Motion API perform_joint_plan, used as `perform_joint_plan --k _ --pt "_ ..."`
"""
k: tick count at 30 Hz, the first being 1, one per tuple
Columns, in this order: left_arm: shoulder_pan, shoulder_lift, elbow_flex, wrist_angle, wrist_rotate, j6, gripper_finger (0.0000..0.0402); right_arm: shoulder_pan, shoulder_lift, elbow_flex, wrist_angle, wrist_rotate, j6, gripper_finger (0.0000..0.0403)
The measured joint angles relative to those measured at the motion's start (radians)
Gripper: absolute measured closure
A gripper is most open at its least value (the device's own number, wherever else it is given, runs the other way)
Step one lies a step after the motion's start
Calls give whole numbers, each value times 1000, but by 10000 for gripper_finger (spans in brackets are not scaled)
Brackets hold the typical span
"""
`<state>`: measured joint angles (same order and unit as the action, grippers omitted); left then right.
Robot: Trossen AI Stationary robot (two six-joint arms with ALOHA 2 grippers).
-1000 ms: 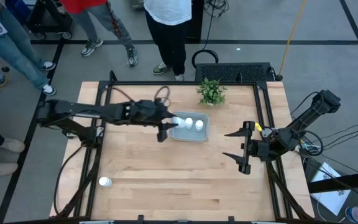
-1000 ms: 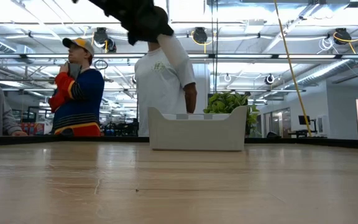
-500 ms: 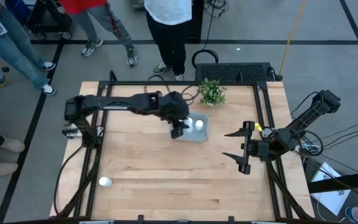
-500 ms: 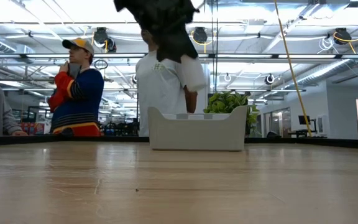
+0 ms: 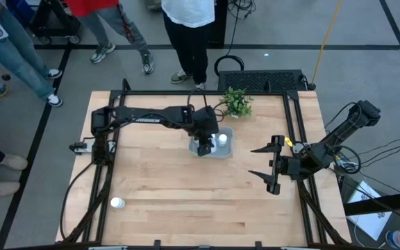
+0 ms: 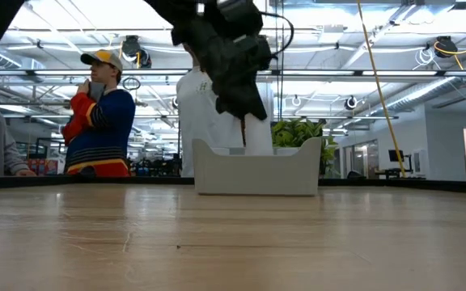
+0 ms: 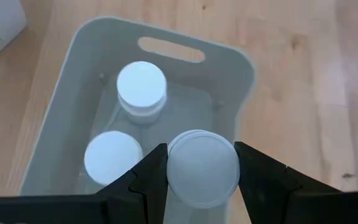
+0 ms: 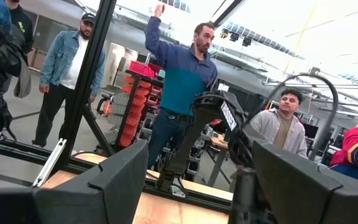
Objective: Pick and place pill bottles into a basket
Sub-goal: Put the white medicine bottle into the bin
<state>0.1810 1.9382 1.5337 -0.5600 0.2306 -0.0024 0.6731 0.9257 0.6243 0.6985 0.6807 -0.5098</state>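
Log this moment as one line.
left hand: shut on small white pill bottle over pale grey-blue plastic basket | right hand: open, waiting at table's right

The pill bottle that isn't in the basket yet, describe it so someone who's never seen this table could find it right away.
Start at the wooden table and find the pale basket near its far edge, where the left gripper holds a bottle. Go to the opposite, near-left corner. The pill bottle lies there alone on bare wood, far from the other bottles.

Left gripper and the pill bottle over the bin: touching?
Touching. Left wrist view shows the left gripper with both fingers pressed against the sides of the pill bottle, no gap, above the basket.
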Motion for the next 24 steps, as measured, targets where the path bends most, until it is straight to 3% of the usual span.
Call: perform_joint_plan --k 24 --pt "-63 115 2 65 -111 95 235 0 0 0 -1 1 0 120"
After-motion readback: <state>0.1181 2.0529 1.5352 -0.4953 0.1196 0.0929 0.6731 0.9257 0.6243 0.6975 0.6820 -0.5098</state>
